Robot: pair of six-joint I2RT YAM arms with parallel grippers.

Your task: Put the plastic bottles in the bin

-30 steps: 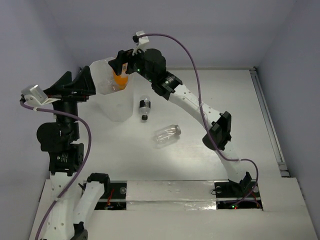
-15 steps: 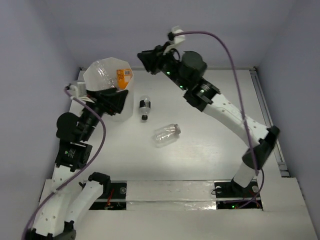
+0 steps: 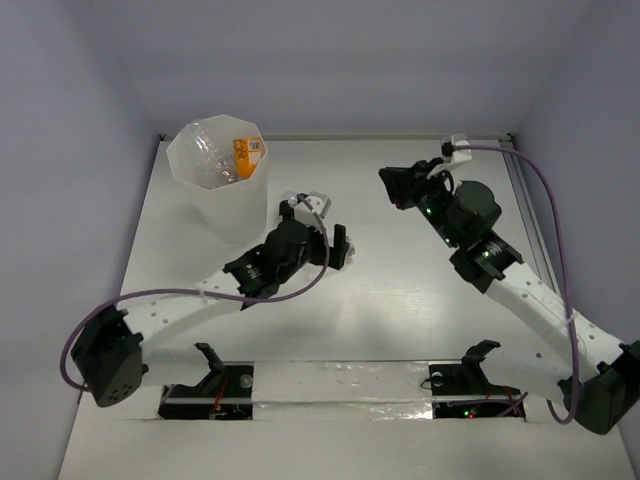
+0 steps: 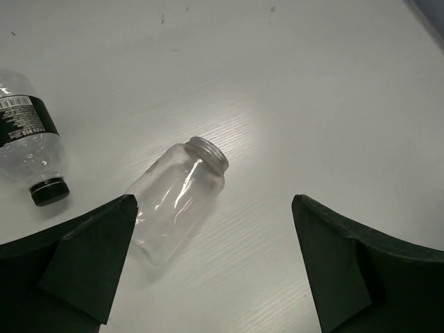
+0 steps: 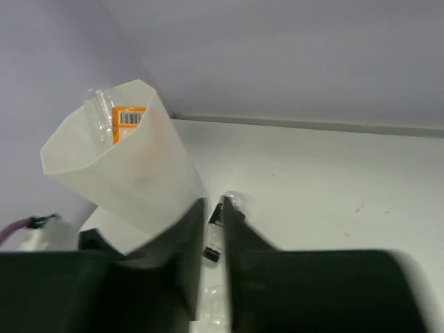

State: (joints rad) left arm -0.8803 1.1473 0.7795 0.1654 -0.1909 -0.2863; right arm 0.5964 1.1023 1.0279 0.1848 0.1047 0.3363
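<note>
Left wrist: left tool [image 4: 214, 202] spread above clear bottle [image 4: 177, 208]; right tool [image 5: 214, 205] pinched.

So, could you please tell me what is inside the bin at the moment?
Inside the bin, an orange bottle with a barcode label sits near the rim beside clear bottles. How many lie there, and anything lower down, is hidden.

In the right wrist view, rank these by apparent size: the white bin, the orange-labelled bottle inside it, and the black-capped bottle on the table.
1. Translucent white many-sided bin, by far the largest.
2 and 3. Orange-labelled bottle and black-capped clear bottle: not ranked, since part of each is hidden.
</note>
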